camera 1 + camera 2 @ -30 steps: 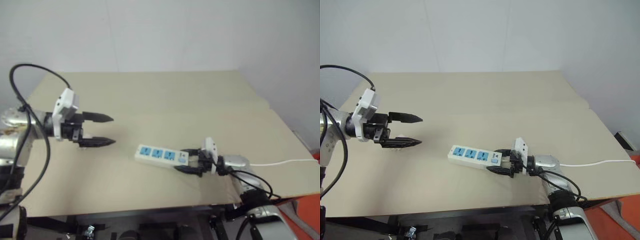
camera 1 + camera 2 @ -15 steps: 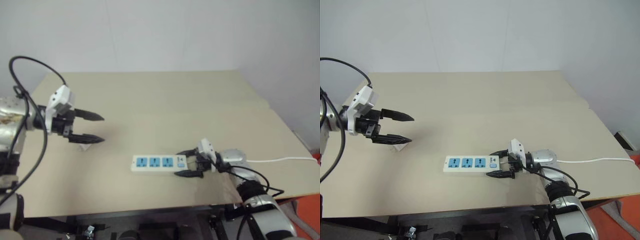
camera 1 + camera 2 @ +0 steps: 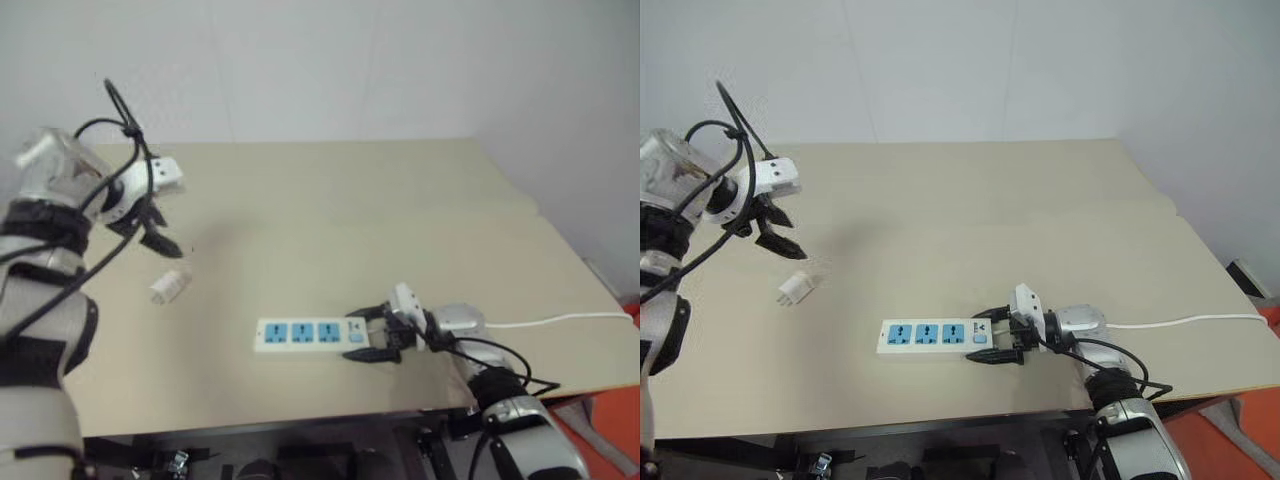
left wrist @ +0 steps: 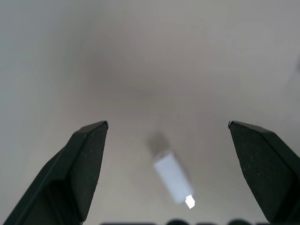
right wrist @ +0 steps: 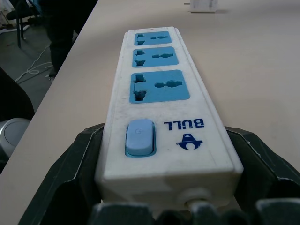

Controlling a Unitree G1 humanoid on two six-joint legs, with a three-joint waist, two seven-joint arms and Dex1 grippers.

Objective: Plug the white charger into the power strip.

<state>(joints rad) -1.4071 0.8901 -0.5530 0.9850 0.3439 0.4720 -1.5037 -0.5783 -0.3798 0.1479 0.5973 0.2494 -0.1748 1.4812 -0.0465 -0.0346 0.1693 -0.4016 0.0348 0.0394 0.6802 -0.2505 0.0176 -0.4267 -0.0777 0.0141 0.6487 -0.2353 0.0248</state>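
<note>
The white charger point(image 3: 794, 289) lies loose on the tabletop point(image 3: 970, 200) at the left, well apart from the power strip point(image 3: 936, 336), which rests near the front edge with all three blue sockets empty, so the plugging is judged not yet begun. The left tool point(image 3: 773, 228) hovers just above and beyond the charger, pointed down with its fingers spread wide and nothing between them. The right tool point(image 3: 996, 340) has its fingers clamped on the switch end of the power strip; picking up the charger and seating it remain to be done.
</note>
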